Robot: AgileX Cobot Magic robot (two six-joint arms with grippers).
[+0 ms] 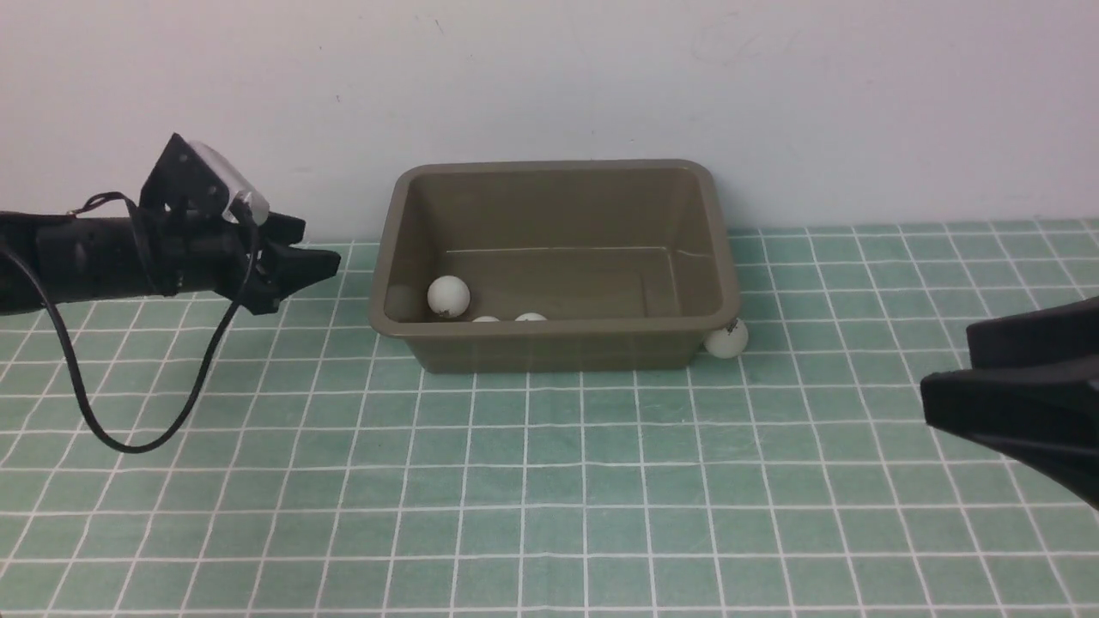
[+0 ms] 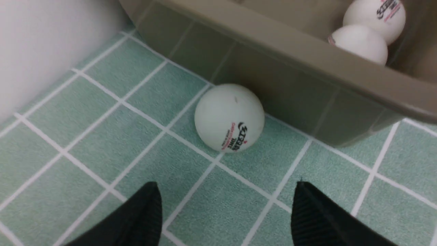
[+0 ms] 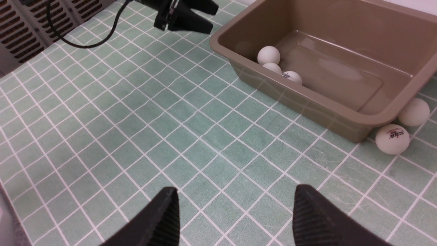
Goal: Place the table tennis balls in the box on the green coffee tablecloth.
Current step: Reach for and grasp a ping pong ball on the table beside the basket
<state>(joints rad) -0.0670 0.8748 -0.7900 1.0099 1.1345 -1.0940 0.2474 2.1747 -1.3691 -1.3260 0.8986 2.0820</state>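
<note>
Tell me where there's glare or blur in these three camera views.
Front view: even light, right gripper a dark featureless shape at the edge. Left wrist view: table tennis ball logo crisp, left gripper soft-edged. Right wrist view: pale glare on the box floor.

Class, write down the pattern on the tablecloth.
Tablecloth: mint green, thin white grid lines; right wrist view shows best.

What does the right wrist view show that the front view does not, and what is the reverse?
Only the right wrist view: a second ball on the cloth outside the box, near the printed ball, and a slatted grille past the cloth's edge. Only the front view: the left arm behind the left gripper. Both: the box, three balls inside it, the printed ball at its corner, the left gripper, the right gripper, the checked cloth.
</note>
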